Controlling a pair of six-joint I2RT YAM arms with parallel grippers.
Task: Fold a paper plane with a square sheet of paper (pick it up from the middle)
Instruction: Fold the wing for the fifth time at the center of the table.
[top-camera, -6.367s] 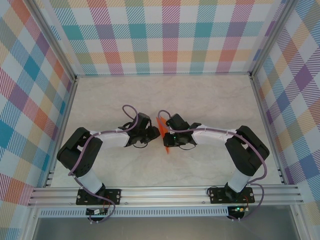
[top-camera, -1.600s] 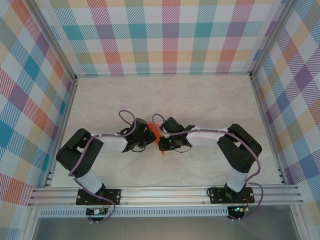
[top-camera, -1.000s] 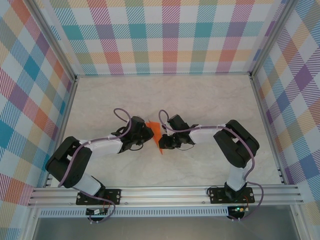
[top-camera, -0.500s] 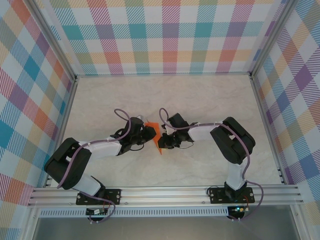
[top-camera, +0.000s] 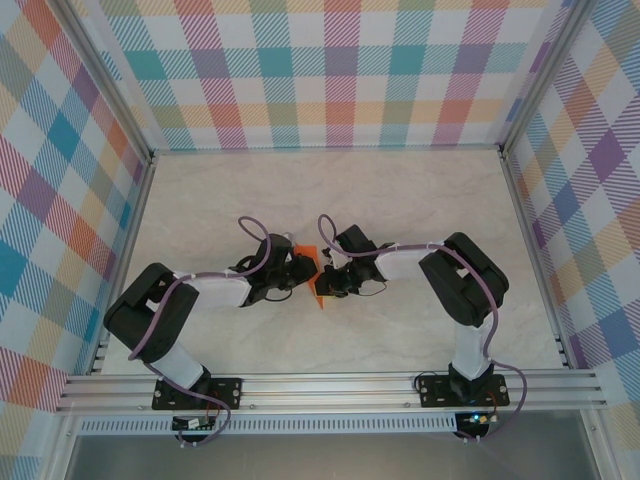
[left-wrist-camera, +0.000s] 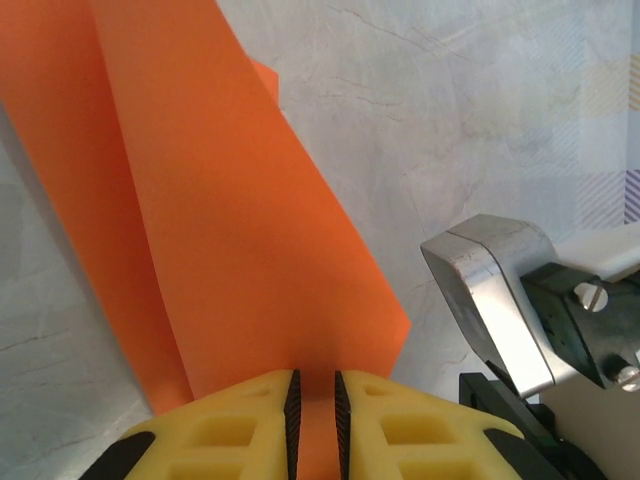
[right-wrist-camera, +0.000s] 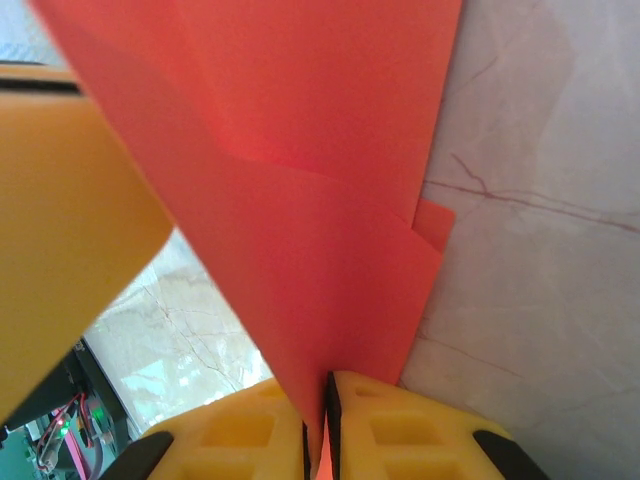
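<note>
The square sheet of paper is bright orange, partly folded, and stands on edge between the two grippers at mid-table. My right gripper is slightly open around its lower edge; in the right wrist view the yellow pads stand a narrow gap apart, with the sheet's edge between them. My left gripper meets the paper from the left. Its fingers stand a narrow gap apart, with the sheet's edge running into that gap. Layered flaps and a crease show in both wrist views. No finished paper plane shape is in view.
The pale marble tabletop stretches all round the arms, bounded by aluminium rails and checked walls. The right gripper's metal body sits close beside my left fingers. A left finger crowds the right wrist view.
Over the last second the left arm has drawn its elbow in and closed on the paper. The right gripper has stayed slightly open around the paper, which has shifted slightly left and tilted.
</note>
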